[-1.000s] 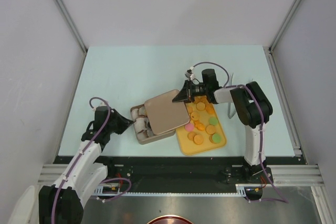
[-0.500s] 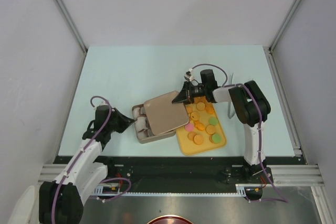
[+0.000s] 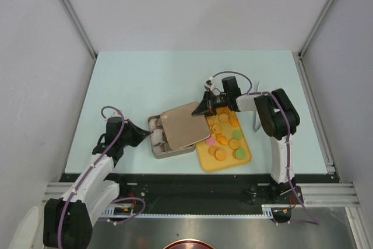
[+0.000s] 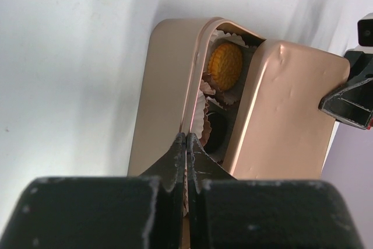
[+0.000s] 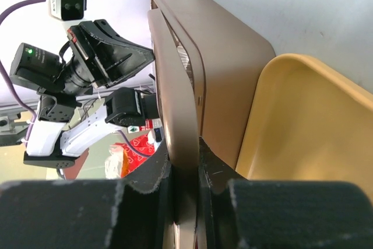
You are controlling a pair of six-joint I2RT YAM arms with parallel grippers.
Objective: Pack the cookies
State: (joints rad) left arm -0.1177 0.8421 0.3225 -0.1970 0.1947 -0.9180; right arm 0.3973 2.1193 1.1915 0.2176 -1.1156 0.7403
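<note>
A brown tin lies at the front middle with its brown lid resting tilted over it. My right gripper is shut on the lid's far right edge, and the right wrist view shows it clamped on the lid's rim. My left gripper is shut on the tin's left wall, and the left wrist view shows it pinching the tin's rim. Through the gap I see an orange cookie and a black cookie in white paper cups. Several cookies lie on a yellow tray.
The yellow tray stands directly right of the tin, touching or nearly touching it, and also shows in the right wrist view. A thin pale tool lies right of the tray by the right arm. Frame rails border the table's left and right edges.
The lid has barely moved over the tin. Both grippers keep their holds, and the cookies on the tray have not moved.
</note>
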